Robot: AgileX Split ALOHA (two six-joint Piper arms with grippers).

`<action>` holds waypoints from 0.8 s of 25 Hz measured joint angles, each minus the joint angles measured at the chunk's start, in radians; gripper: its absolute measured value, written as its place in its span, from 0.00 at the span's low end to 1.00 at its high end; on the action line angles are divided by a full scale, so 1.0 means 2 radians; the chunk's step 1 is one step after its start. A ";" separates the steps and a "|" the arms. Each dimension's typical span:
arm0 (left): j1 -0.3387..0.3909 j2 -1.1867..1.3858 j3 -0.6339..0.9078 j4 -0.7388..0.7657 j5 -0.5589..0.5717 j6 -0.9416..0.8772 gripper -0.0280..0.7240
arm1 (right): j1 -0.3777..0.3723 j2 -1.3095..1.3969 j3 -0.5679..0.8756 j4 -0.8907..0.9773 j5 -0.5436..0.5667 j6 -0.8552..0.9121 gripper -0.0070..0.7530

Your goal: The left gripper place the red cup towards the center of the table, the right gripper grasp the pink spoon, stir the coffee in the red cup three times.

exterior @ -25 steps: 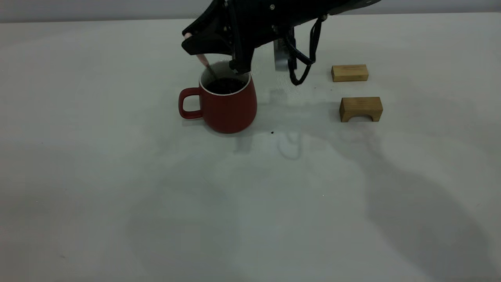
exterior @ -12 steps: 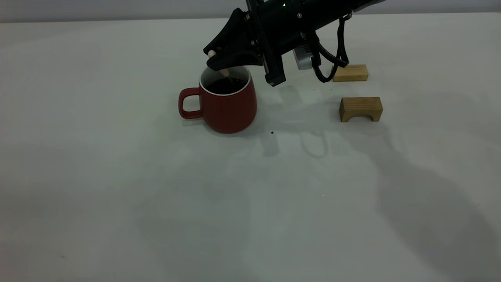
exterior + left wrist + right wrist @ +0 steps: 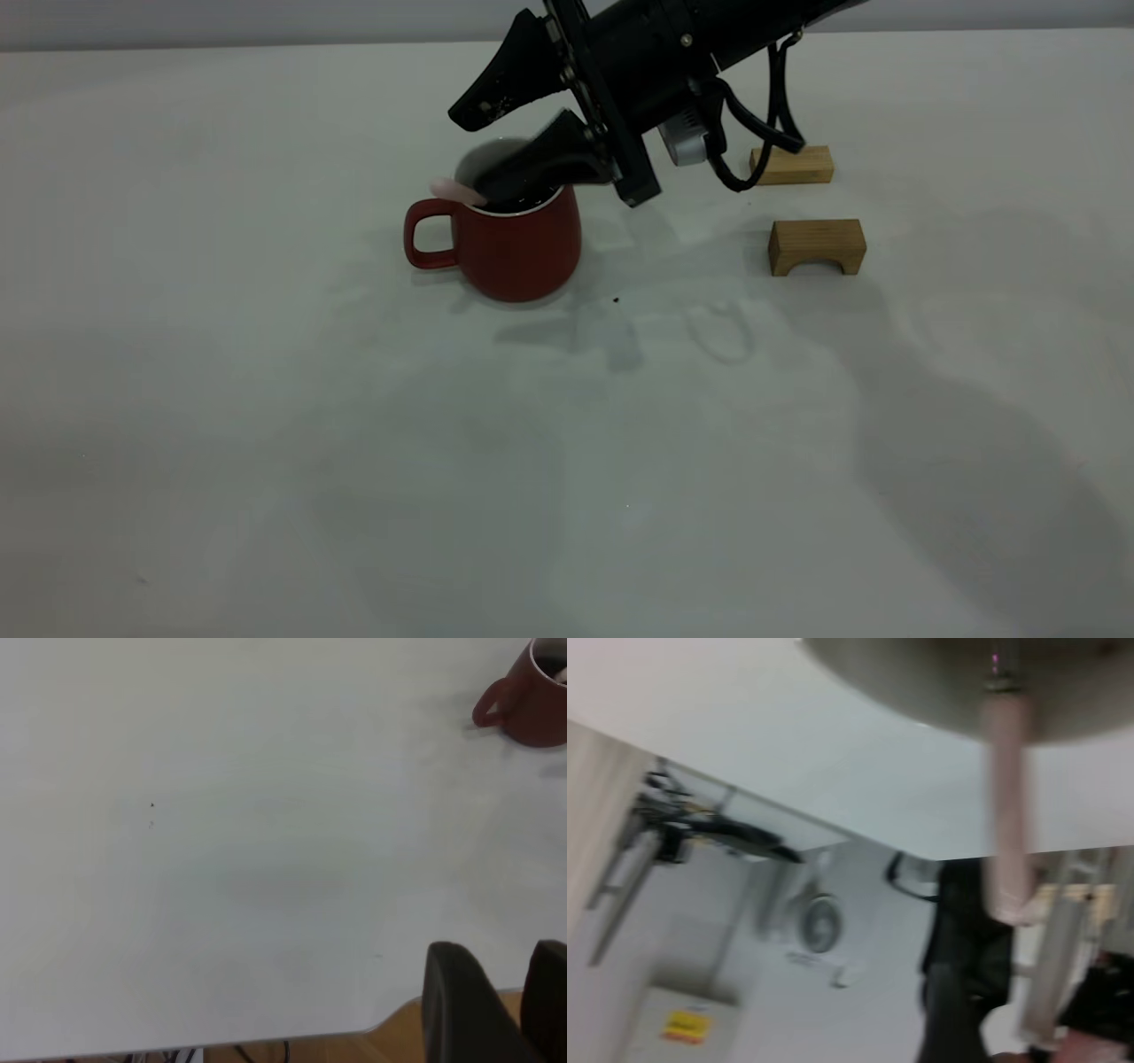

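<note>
I see the red cup [image 3: 516,245] standing upright on the table [image 3: 354,443], the pink spoon [image 3: 454,190] propped across its rim on the handle side. My right gripper [image 3: 483,151] hangs over the cup's mouth, fingers spread, gripping nothing. My left gripper [image 3: 496,992] idles well away from the cup, fingers apart.

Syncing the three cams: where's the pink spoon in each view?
Exterior: pink spoon pokes out over the red cup rim on the handle side, just under the right pincer.
Left wrist: only a pale sliver inside the cup mouth, top right corner of the picture; not certain.
Right wrist: blurred pink handle running down the picture.
Shared landmark: the red cup, in exterior and left wrist.
</note>
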 joint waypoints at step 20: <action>0.000 0.000 0.000 0.000 0.000 0.000 0.36 | -0.004 -0.437 0.016 -0.541 0.113 -0.107 0.47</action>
